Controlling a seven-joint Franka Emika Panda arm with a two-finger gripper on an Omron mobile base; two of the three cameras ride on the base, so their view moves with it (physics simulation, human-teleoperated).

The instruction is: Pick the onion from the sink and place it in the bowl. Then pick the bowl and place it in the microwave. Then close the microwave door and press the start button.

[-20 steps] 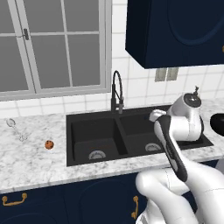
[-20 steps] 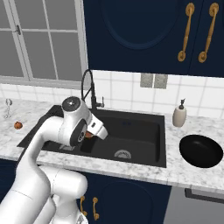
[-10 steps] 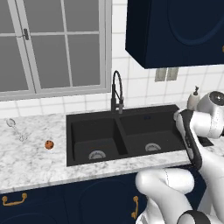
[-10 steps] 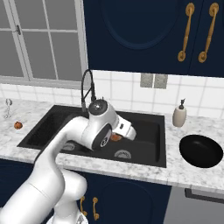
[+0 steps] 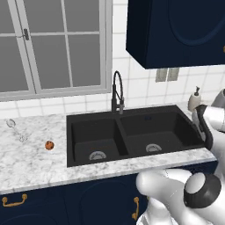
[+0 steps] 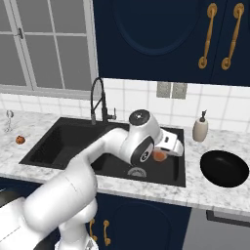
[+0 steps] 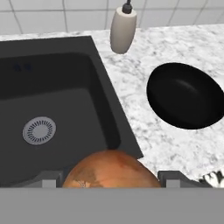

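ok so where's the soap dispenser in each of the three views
Left base view: the soap dispenser stands near the right edge, on the counter behind the sink's right rear corner, close to the arm.
Right base view: right of centre, against the tiles, behind the gap between the sink and the bowl.
Hand view: top centre, just beyond the sink's corner.
Shared landmark: the sink's right basin.

The onion (image 7: pixel 109 169), in the claw (image 7: pixel 109 178), hangs above the sink (image 7: pixel 52 109), bowl (image 7: pixel 186 96) beside.

Flat, even rendered light, bright throughout. Soft faint shadows only. No glare, no blur. Black sink (image 5: pixel 132 132) basins read dark, low detail. Edges undistorted.
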